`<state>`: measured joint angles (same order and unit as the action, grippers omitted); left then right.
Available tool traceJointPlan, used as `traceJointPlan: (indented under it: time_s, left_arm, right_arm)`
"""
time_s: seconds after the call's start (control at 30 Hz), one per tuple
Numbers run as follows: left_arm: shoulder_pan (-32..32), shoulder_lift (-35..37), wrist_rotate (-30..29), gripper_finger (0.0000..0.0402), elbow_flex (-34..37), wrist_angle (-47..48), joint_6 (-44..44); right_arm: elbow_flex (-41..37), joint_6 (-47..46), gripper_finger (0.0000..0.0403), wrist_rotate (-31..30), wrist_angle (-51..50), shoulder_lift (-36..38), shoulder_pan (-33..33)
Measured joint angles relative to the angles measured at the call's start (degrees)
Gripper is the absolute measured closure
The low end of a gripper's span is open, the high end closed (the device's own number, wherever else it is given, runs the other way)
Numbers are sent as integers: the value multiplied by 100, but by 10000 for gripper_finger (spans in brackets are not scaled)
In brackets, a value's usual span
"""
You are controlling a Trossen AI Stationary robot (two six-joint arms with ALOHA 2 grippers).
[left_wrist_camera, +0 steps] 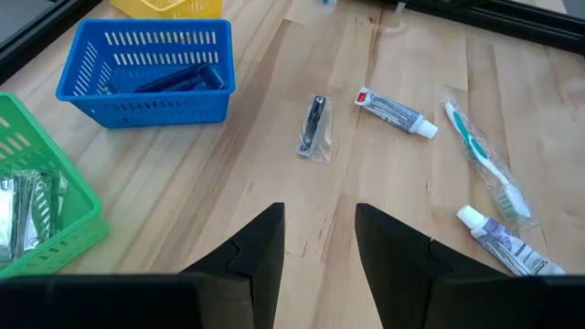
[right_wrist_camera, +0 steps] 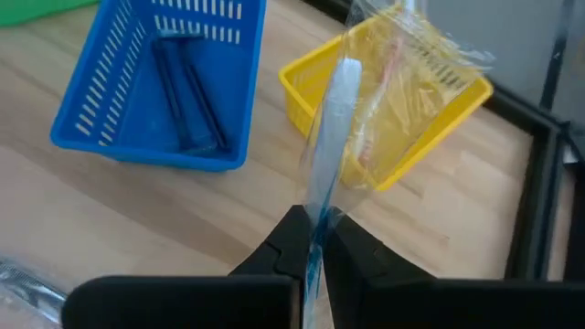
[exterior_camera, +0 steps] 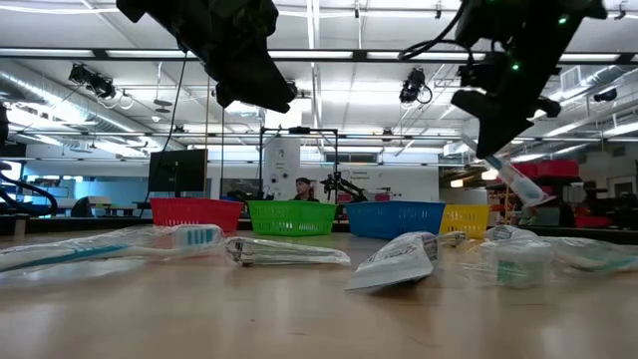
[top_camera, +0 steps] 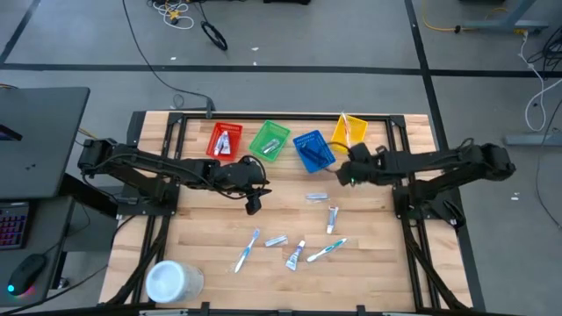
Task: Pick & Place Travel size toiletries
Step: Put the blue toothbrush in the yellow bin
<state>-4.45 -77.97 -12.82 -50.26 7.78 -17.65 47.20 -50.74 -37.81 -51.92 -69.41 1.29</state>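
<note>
Toothbrush (right_wrist_camera: 331, 137) pinched in right tool (right_wrist_camera: 315, 239) beside yellow basket (right_wrist_camera: 457, 110); left tool (left_wrist_camera: 318, 239) spread.

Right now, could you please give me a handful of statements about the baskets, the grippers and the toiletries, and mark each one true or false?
1. The right gripper is shut on a wrapped toothbrush. True.
2. The left gripper holds a tube. False: its fingers stand open and hold nothing, above bare table.
3. The blue basket has dark razors in it. True.
4. The held toothbrush already lies in the yellow basket. False: it hangs from the gripper in the air, near that basket.
5. Several toiletries are on the table, among them a small tube and a teal toothbrush. True.
</note>
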Motion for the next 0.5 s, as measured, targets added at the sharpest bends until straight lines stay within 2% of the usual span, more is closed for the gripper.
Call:
traceJointPlan:
  time_s: [0.2,0.4,0.5]
  left_arm:
    - [0,1,0,258,0,1,-4]
    - [0,0,0,258,0,1,-11]
    - [0,2,0,258,0,1,-13]
  right_arm:
    - [2,716,380,635,336,0,665]
    - [4,1327,380,639,759,0,1073]
    - [4,1743,380,452,1226,0,1390]
